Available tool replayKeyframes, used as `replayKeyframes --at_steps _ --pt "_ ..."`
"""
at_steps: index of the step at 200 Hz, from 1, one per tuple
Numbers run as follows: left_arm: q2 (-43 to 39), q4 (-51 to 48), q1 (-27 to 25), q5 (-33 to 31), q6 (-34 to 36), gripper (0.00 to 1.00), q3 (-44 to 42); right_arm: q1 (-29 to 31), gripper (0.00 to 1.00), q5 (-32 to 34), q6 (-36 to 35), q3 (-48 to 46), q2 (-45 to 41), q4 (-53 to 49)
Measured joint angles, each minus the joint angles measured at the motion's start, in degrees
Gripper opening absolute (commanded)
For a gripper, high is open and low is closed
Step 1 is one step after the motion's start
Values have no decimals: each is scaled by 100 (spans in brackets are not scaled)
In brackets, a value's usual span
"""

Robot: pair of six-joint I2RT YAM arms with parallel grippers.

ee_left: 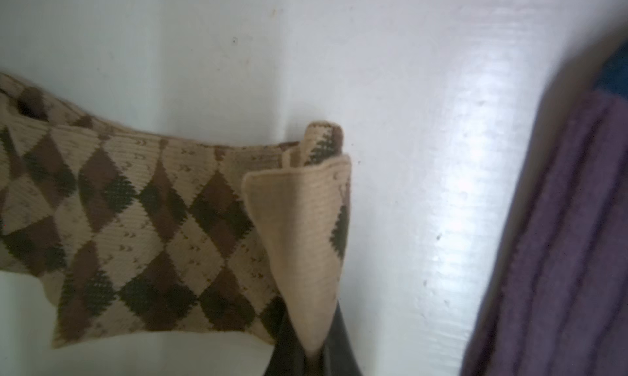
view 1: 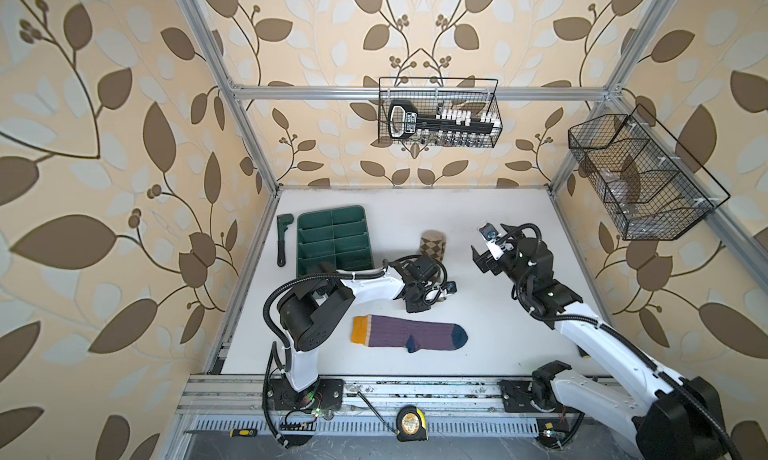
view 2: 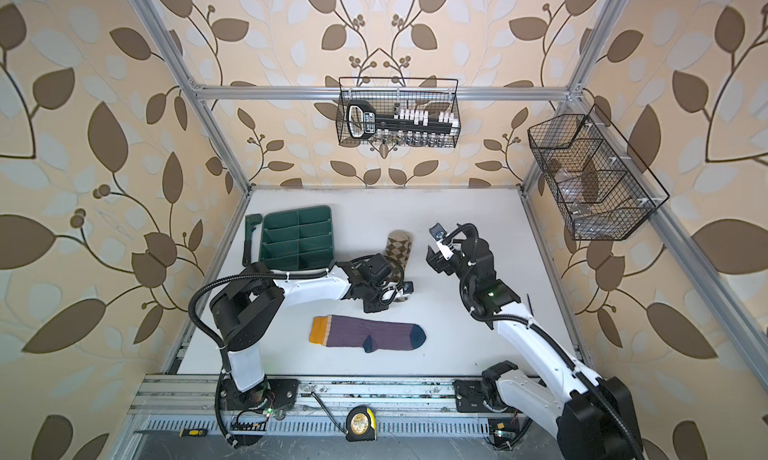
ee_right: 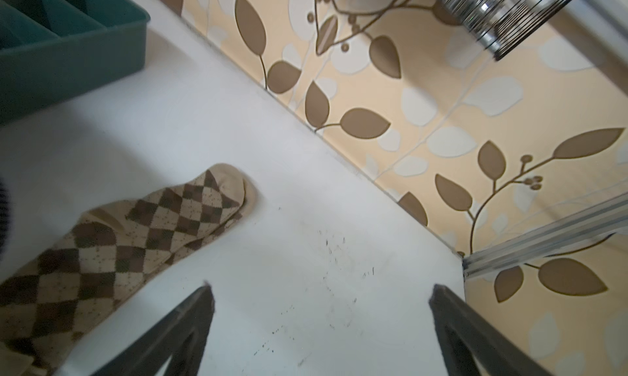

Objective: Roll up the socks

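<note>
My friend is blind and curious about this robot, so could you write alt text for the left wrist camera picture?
A beige argyle sock lies on a white table, one cuff corner lifted and pinched by the shut left gripper. A purple sock fills one edge.

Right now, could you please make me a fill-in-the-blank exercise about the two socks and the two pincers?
1. The left pincer pinches the argyle sock at its ____.
2. The right pincer stands ____ and holds nothing.
3. The purple sock lies ____ on the table, not yet rolled.

Missing words: cuff; open; flat.
</note>
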Motion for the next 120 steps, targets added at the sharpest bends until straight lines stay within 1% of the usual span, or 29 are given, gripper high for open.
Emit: replayKeyframes --at_steps 6,16,48,50,53,58,70,91,92,95,98,101,102,103,106,107,108,112,113,114,117,118,120 --pt "83 -151 57 149 -28 0 144 -4 91 -83 -35 -111 -192 107" --pt "195 -369 136 367 -76 0 345 -7 90 -269 -94 -225 -468 247" --pt "518 -960 380 966 -214 0 846 87 92 -1060 -597 -247 -1075 219" --pt "538 -994 396 997 -221 0 881 114 93 -1106 -627 -249 -1097 199" --pt "566 -1054 413 1027 -229 0 929 155 99 -1147 -680 -247 -1113 166" --pt "632 -1167 455 1104 -247 0 1036 264 100 -1222 -772 -236 -1137 74" --pt "752 -1366 540 1239 -306 0 1220 555 100 -1255 -1029 -179 -1091 -160" --pt "916 -1626 649 1480 -350 0 1453 1209 100 -922 -1449 -37 -717 -503" --pt "927 -1641 649 1495 -352 0 1467 1233 98 -905 -1484 -35 -697 -520" --pt "942 -1663 658 1512 -356 0 1486 1298 96 -863 -1534 -28 -643 -557" --pt "953 -1683 671 1537 -361 0 1504 1366 91 -809 -1611 -26 -577 -625" --pt "973 -1709 686 1556 -363 0 1526 1410 84 -780 -1676 -20 -533 -678" --pt "979 -1718 684 1567 -365 0 1534 1423 79 -765 -1694 -17 -520 -713" --pt "986 -1725 684 1576 -365 0 1543 1447 79 -741 -1711 -13 -492 -745" --pt "1001 -1751 686 1591 -369 0 1567 1486 70 -721 -1812 -9 -442 -828" --pt "1012 -1773 686 1598 -372 0 1585 1497 64 -713 -1851 -2 -426 -857" --pt "1019 -1784 686 1602 -374 0 1593 1506 64 -702 -1864 2 -411 -896" --pt "1040 -1821 693 1622 -387 0 1633 1539 53 -667 -1891 22 -354 -1032" --pt "1049 -1829 697 1626 -391 0 1641 1561 47 -656 -1965 33 -323 -1080" --pt "1058 -1838 699 1631 -396 0 1652 1572 47 -651 -1980 37 -310 -1113" --pt "1075 -1871 719 1641 -404 0 1681 1598 40 -623 -1993 57 -269 -1207" --pt "1088 -1891 723 1646 -411 0 1700 1606 36 -614 -2006 59 -260 -1235" --pt "1106 -1917 719 1655 -413 0 1725 1635 34 -586 -2055 72 -229 -1283"
